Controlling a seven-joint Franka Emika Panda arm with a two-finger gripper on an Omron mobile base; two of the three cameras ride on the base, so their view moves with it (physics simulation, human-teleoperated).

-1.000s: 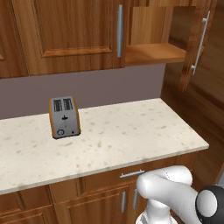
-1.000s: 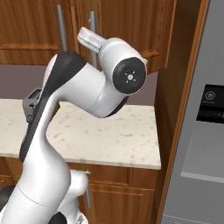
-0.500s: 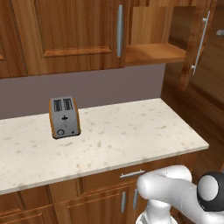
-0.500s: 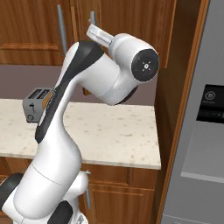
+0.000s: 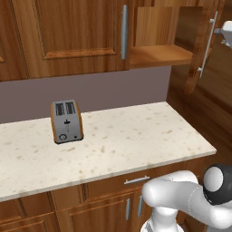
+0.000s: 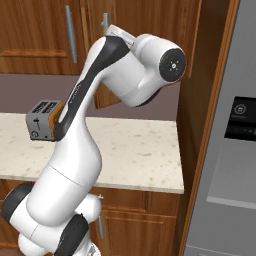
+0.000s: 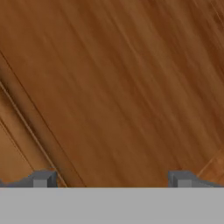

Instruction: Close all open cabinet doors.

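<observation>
1. Kitchen corner of reddish-brown wood, speckled cream countertop (image 5: pixel 136 136) under a row of wall cabinets.
2. Open cabinet door (image 5: pixel 201 45) at the right end of the row, swung out from its compartment, bar handle (image 5: pixel 208 43) on the face toward the left base camera; bare wooden shelf (image 5: pixel 161 54) exposed beside it.
3. Closed cabinet door (image 5: pixel 68 36) just left of that compartment, flush with the frame, silver handle (image 5: pixel 124 31) along its right edge.
4. Gripper (image 7: pixel 111 179) spread wide, nothing between the fingertips (image 7: pixel 41 178), pointed close at a wood-grain surface; which panel, cannot tell.
5. White hand part (image 5: pixel 225 34) at the right edge of the left base view, just beside the open door's outer face.
6. Toaster (image 5: pixel 67 121) upright near the back-left of the countertop, well apart from the open door.
7. Drawer front (image 5: pixel 136 180) below the countertop's front edge.
8. Grey refrigerator (image 6: pixel 225 150) past the countertop's right end, beyond a tall wooden side panel (image 6: pixel 200 125).
</observation>
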